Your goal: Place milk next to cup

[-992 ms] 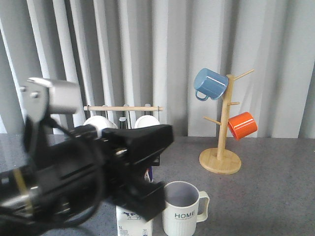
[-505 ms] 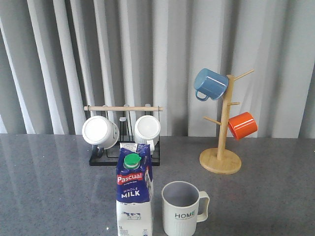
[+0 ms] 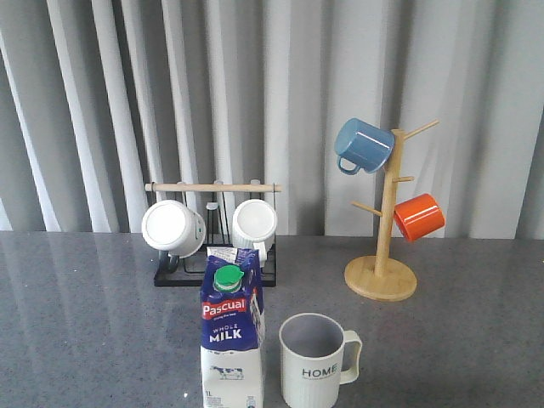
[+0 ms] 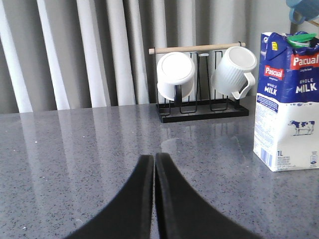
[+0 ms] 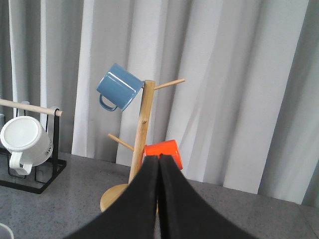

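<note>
The milk (image 3: 231, 340) is a blue-and-white carton with a green cap. It stands upright at the table's front, just left of the cup (image 3: 314, 361), a pale ribbed mug marked "HOME" with its handle to the right. A small gap separates them. The milk also shows in the left wrist view (image 4: 289, 102). My left gripper (image 4: 154, 157) is shut and empty, low over the table, well apart from the carton. My right gripper (image 5: 159, 158) is shut and empty, facing the mug tree. Neither gripper shows in the front view.
A black rack (image 3: 212, 255) with a wooden bar holds two white mugs (image 3: 172, 228) behind the milk. A wooden mug tree (image 3: 384, 246) at the back right holds a blue mug (image 3: 363, 145) and an orange mug (image 3: 418, 216). Grey curtains hang behind the grey table (image 3: 85, 323).
Earlier the left arm filled the lower left of the front view, covering the milk carton. It has drawn out of that view, and the carton stands free beside the cup.
</note>
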{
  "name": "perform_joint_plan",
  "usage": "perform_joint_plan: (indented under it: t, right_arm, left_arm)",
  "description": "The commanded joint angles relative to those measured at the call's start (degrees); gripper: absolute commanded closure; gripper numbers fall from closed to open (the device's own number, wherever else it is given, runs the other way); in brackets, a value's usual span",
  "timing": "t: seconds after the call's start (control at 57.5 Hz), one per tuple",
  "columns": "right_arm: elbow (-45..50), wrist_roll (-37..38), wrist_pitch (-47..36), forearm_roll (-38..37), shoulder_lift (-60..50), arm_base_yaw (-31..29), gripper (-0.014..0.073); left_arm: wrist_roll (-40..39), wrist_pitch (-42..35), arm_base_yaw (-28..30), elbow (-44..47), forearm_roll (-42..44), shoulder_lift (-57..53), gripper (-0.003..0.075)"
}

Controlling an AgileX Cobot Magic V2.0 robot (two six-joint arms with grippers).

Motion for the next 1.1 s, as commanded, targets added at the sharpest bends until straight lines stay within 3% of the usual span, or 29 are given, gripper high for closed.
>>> perform_joint_plan:
  t: [0.0,1.079]
  right_arm:
    - [-1.92,-0.16,-4.42,-0.25,-0.11,-0.37,0.0601]
    - [-1.92,-0.16,-4.61,-0.25,-0.11,-0.37,0.0601]
  left_arm:
    - [0.22,-3.03,1.15,-1.01,0.26,-1.75,0.0727]
    - [0.1,-2.0,2.0,-1.07,0.27,-1.66,0.0727]
